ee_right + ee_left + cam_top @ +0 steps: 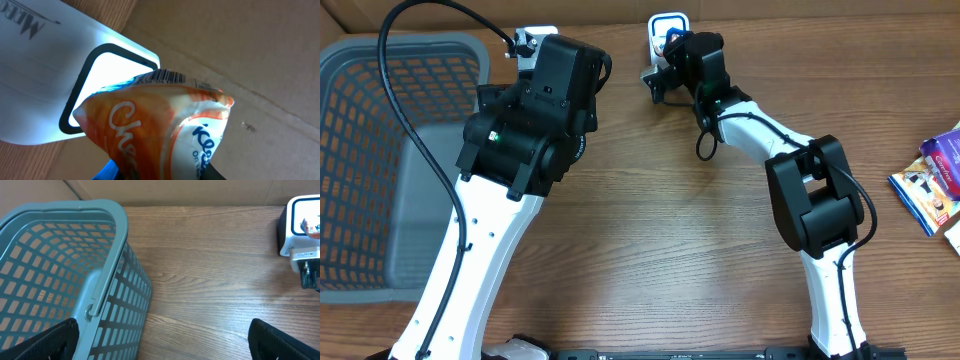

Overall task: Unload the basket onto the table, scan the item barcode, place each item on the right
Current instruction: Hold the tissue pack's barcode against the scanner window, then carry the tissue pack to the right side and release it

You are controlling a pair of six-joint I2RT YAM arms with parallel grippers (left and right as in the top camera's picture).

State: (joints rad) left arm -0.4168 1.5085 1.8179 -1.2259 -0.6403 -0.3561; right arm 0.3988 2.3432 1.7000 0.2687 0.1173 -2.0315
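From above, the right arm (810,190) reaches to the scanner (667,25) at the far edge of the table (650,250). The left arm (535,110) sits beside the basket (360,150).

On the left wrist camera, the left gripper (165,347) gapes wide with nothing in it, over bare wood next to the basket.

On the right wrist camera, the right gripper (160,175) pinches an orange packet (150,125). Its barcode (167,76) is right up at the lit scanner window.

The wooden table (660,230) carries a grey plastic basket (360,150) at its left end, a white barcode scanner (665,25) at the far edge, and snack packets (930,185) at the right edge.
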